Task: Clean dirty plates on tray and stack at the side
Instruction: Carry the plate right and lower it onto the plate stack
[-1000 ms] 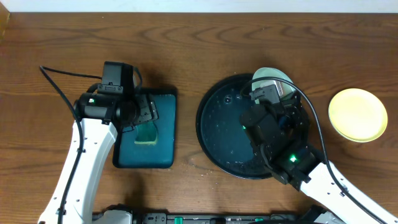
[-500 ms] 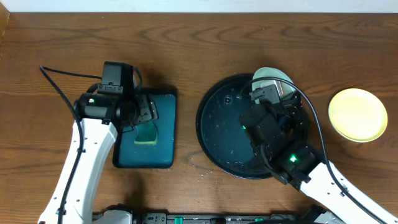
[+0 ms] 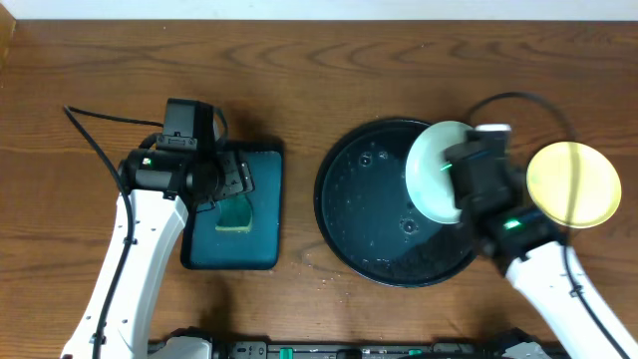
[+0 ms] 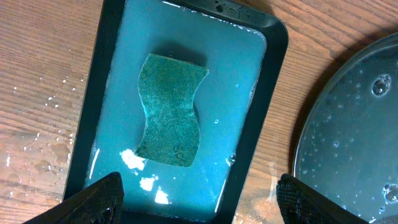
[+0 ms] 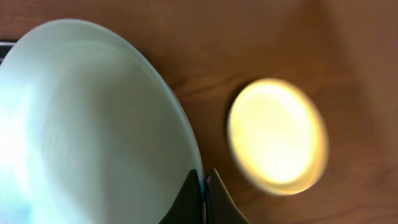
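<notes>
Gripping a pale mint-white plate [image 3: 431, 170] by its rim, the right end effector [image 5: 203, 186] has its two dark fingertips pinched tight on the plate's edge, seen at the bottom centre of the right wrist view. In the overhead view this plate shows over the upper right part of the round black tray [image 3: 344, 199], its outer edge reaching to about the tray's rim; whether any part of it touches the tray cannot be told. The plate's face looks pale and smooth, no smear made out. The pale yellow plate [image 3: 573, 184] lies flat on the wooden surface [image 3: 299, 70] to the right of the tray, apart from it, at mid-right of the overhead frame; it is blurred in the wrist view. The tray's bare floor carries scattered water droplets [image 3: 367, 158]. At left centre of the overhead frame, the left end effector [image 4: 200, 202] hangs above the teal tray [image 4: 106, 74], fingers spread wide to the two lower corners of the left wrist view, holding nothing. A green sponge [image 4: 171, 112] with waisted sides lies in shallow water inside the teal tray, about midway between its side walls. The teal tray sits well left of the black tray, a strip of wet wood between them.
</notes>
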